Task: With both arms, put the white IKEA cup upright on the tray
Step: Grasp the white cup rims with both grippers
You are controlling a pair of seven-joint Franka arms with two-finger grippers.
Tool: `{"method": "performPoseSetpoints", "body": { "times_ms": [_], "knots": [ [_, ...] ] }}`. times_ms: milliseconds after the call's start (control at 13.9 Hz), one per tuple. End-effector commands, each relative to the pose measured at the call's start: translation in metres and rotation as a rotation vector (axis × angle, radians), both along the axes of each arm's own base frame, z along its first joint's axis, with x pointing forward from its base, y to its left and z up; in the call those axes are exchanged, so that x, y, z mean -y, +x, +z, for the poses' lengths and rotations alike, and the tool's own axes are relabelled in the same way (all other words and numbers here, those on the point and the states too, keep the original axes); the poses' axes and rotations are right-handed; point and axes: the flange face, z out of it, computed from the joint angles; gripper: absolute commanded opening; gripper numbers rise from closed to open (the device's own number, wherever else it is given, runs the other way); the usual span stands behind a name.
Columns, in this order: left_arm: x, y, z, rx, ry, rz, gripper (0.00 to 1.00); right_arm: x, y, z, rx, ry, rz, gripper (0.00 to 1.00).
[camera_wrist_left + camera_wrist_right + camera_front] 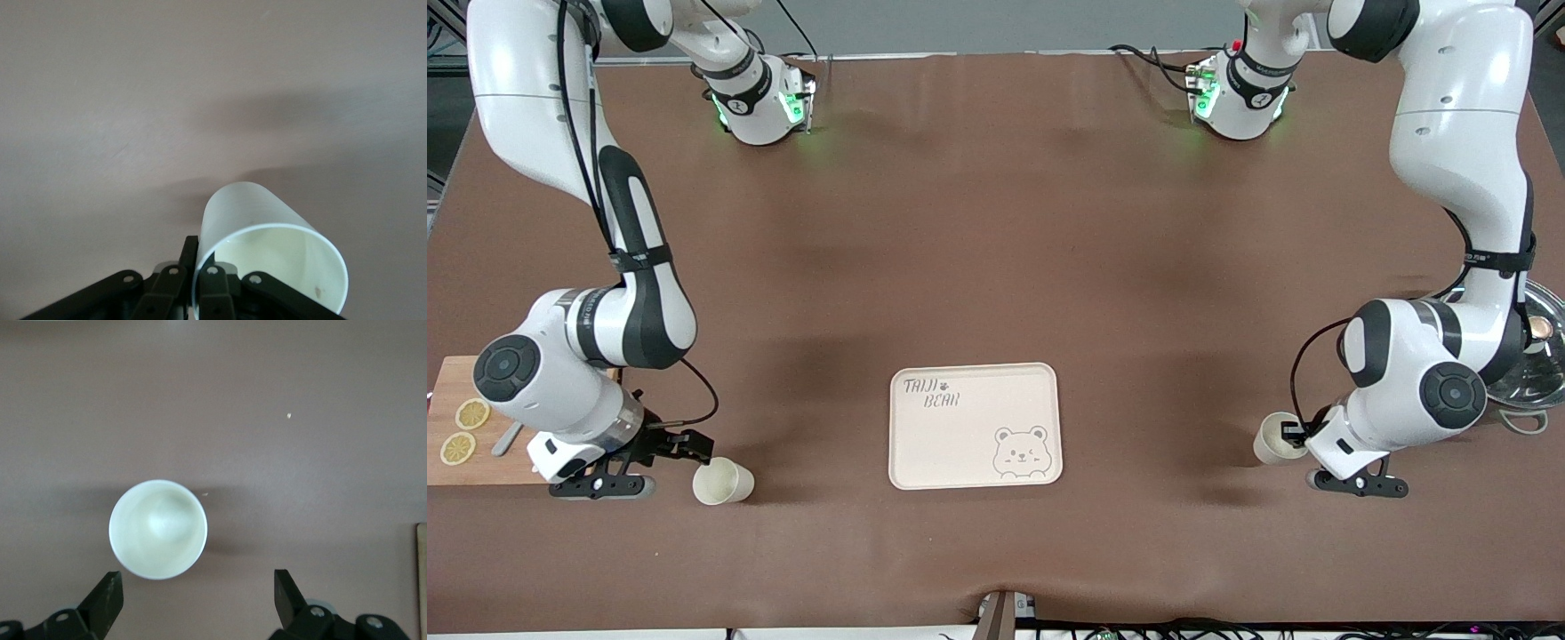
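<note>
The cream tray (pixel 960 453) with the bear drawing lies on the brown table near the front camera, with nothing on it. One white cup (pixel 722 481) stands at the right arm's end of the table. My right gripper (pixel 687 442) is open just beside it. In the right wrist view the cup's mouth (pixel 158 529) shows just past the open gripper (pixel 195 579), nearer one finger. A second white cup (pixel 1273 439) is at the left arm's end. My left gripper (pixel 1295 433) is shut on its rim. In the left wrist view the gripper (pixel 199 257) pinches the cup's wall (pixel 253 213).
A wooden cutting board (pixel 480 462) with two lemon slices (pixel 471 414) and a utensil lies at the right arm's end; its edge shows in the right wrist view (pixel 421 580). A metal dish (pixel 1538 356) sits at the left arm's end.
</note>
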Motion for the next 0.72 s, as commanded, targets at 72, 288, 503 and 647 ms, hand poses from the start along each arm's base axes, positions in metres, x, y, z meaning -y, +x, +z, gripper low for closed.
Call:
{"method": "performPoseSetpoints", "body": {
  "times_ms": [72,288,503,647],
  "knots": [
    [0.042,-0.006,0.040,0.035,-0.029,-0.066,0.00,0.007,0.020,-0.014,0.044,0.006,-0.005,1.00],
    [0.078,-0.006,0.057,0.060,-0.074,-0.107,0.00,0.007,0.021,-0.034,0.040,0.004,-0.009,1.00],
    [0.123,-0.014,0.068,0.065,-0.130,-0.142,0.00,0.006,0.022,-0.050,0.049,0.001,-0.010,1.00],
    [0.168,-0.026,0.074,0.058,-0.168,-0.131,0.00,0.006,0.021,-0.057,0.040,0.001,-0.011,1.00]
  ]
}}
